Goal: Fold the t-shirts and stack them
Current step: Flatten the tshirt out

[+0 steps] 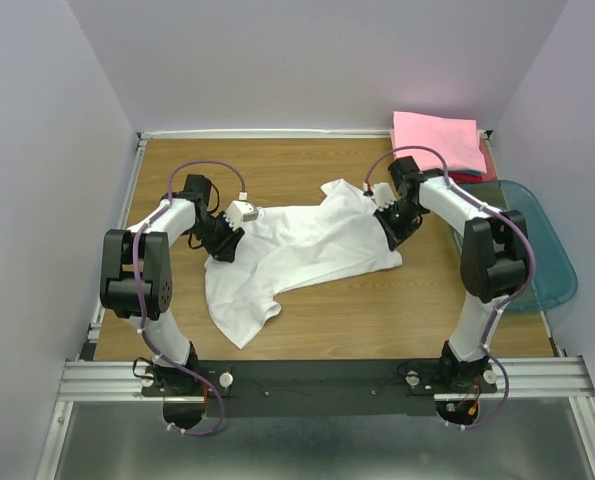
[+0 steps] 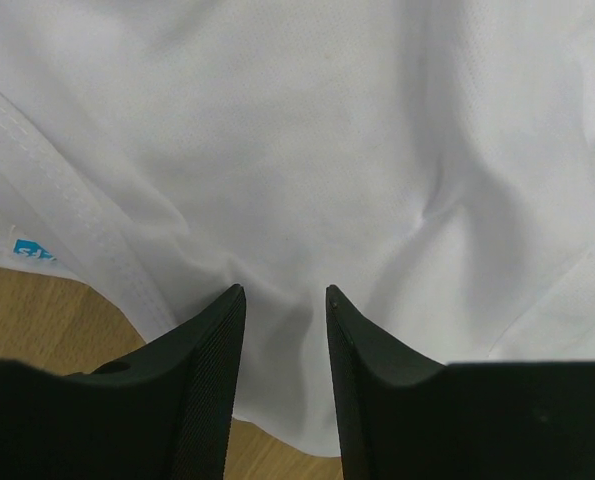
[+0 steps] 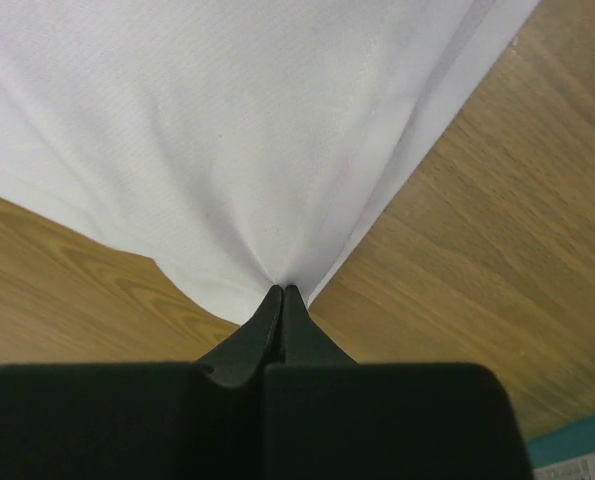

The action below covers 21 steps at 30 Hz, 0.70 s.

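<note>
A white t-shirt [image 1: 297,250] lies crumpled and spread across the middle of the wooden table. My right gripper [image 3: 282,290] is shut on its right edge [image 3: 227,150], and the cloth puckers into the closed tips. At the shirt's left side my left gripper [image 2: 285,290] is open, its fingers straddling a fold of white cloth [image 2: 327,150] near the hem. A small blue mark [image 2: 32,250] shows by the ribbed edge. In the top view the left gripper [image 1: 222,240] and right gripper [image 1: 392,235] sit at opposite ends of the shirt. A folded pink t-shirt [image 1: 437,140] rests on a red one [image 1: 474,177] at the back right.
A translucent teal bin [image 1: 547,250] sits at the right edge beside the right arm. Bare wooden table [image 1: 377,310] shows in front of the shirt and behind it. Grey walls close in the back and both sides.
</note>
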Motion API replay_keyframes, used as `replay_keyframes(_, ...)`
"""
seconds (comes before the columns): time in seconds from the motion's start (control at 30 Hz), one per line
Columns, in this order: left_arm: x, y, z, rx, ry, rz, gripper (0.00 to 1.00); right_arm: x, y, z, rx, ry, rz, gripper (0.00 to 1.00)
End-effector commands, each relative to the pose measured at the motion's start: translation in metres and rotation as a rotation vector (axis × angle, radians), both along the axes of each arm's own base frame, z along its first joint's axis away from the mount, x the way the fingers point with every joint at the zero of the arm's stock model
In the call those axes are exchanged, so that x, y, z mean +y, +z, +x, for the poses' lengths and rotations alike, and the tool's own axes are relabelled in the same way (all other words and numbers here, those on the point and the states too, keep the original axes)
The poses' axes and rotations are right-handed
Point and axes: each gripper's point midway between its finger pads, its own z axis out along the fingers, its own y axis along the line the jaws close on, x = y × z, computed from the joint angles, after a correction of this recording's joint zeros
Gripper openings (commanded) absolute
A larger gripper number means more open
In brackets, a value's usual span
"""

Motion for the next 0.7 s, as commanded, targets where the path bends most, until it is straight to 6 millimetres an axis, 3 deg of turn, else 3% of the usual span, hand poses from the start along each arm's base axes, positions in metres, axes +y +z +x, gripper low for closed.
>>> replay_keyframes(0.0,0.006,-0.007,0.007,-0.013,0.035,0.046,0.46,0.0,0.03,-0.002,-0.056,0.005,0.006,0.01)
replay_keyframes(0.2,0.017,-0.034,0.016,0.031,0.115,0.116,0.38,-0.008,0.034,-0.016,-0.043,0.014,-0.021,0.01)
replay_keyframes(0.4,0.029,-0.059,0.029,0.045,0.194,0.19,0.14,-0.023,0.029,-0.024,-0.054,0.032,-0.083,0.01)
replay_keyframes(0.43,0.031,-0.069,0.029,0.066,0.2,0.204,0.06,-0.024,0.025,-0.02,-0.07,0.032,-0.095,0.01)
replay_keyframes(0.5,0.034,-0.072,0.043,0.06,0.218,0.219,0.0,-0.028,0.014,-0.017,-0.06,0.026,-0.115,0.01)
replay_keyframes(0.53,0.035,-0.081,0.047,0.079,0.237,0.226,0.0,-0.029,0.011,-0.012,-0.064,0.019,-0.12,0.01)
replay_keyframes(0.57,0.037,-0.074,0.067,0.037,0.256,0.233,0.0,-0.026,0.014,0.0,-0.094,0.015,-0.114,0.01)
replay_keyframes(0.63,0.037,-0.078,0.086,0.031,0.269,0.214,0.0,-0.024,0.009,0.014,-0.097,0.011,-0.116,0.01)
replay_keyframes(0.67,0.031,-0.077,0.086,0.063,0.259,0.19,0.0,-0.022,0.014,0.023,-0.117,0.004,-0.11,0.01)
